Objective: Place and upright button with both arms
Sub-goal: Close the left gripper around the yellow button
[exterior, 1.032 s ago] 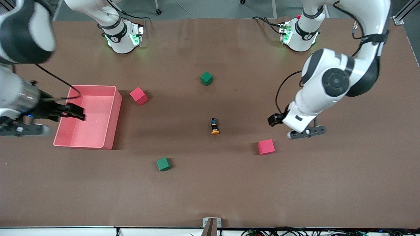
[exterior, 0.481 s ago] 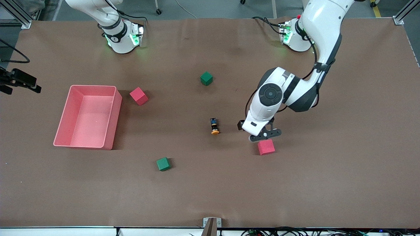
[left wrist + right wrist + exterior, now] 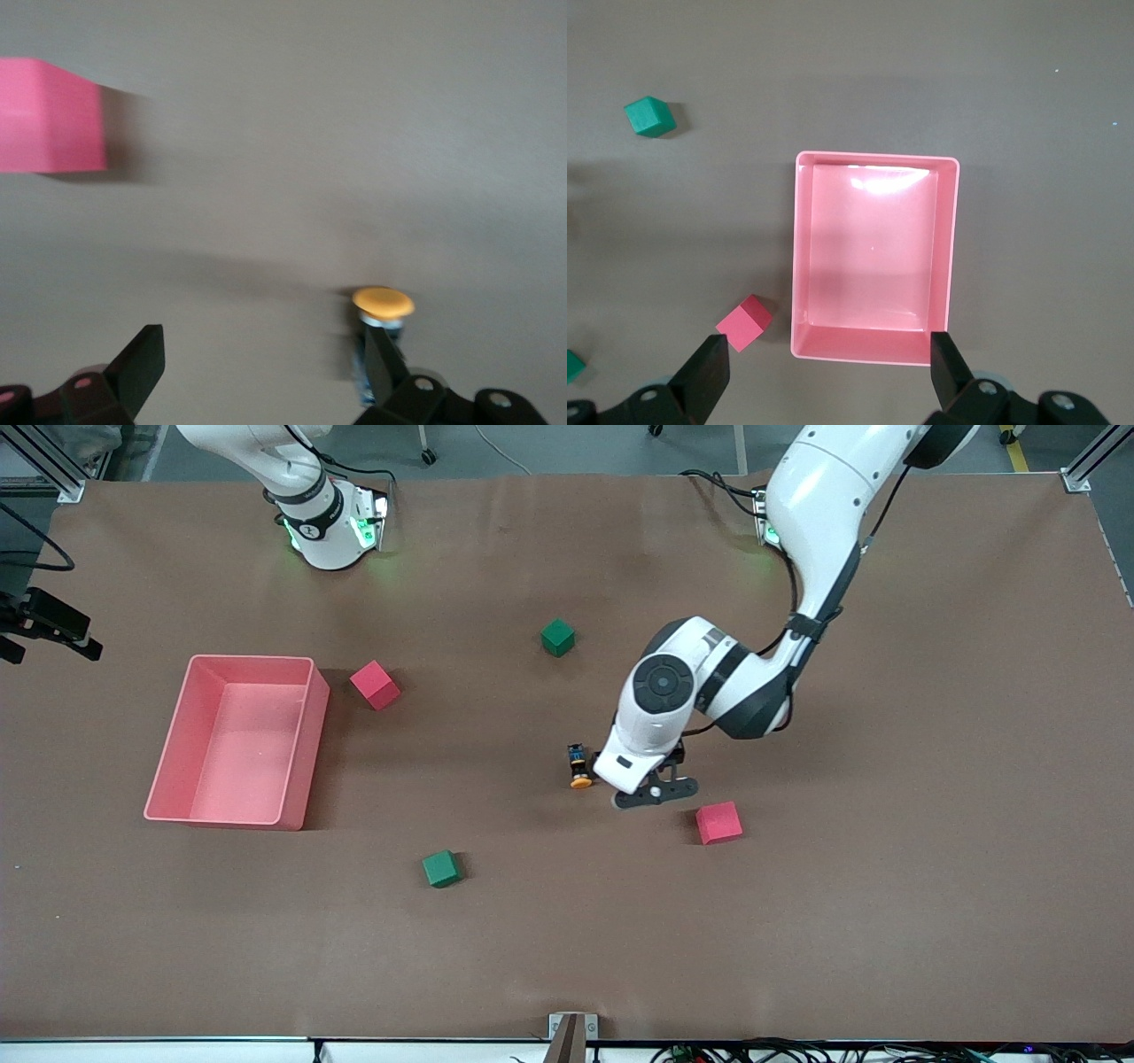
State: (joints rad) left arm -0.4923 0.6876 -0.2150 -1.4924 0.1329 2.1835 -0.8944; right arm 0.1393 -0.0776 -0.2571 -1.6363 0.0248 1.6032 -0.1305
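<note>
Brown paper covers the table (image 3: 930, 921) from end to end. Toward the right arm's end the right gripper (image 3: 824, 367) waits high over the pink bin (image 3: 306, 735), fingers spread wide and holding nothing; the bin is empty, with a red cube (image 3: 374, 684) just beside it. Near the middle the button (image 3: 578, 766) lies on its side, its orange cap pointing toward the front camera. The left gripper (image 3: 653, 790) is still well above the table, over its side, fingers wide apart and empty, one fingertip (image 3: 383, 367) lined up high above the button's body. A good pickup would likely centre the fingers across the body, not the cap, before closing. Another red cube (image 3: 718, 822) sits nearby, toward the left arm's end
</note>
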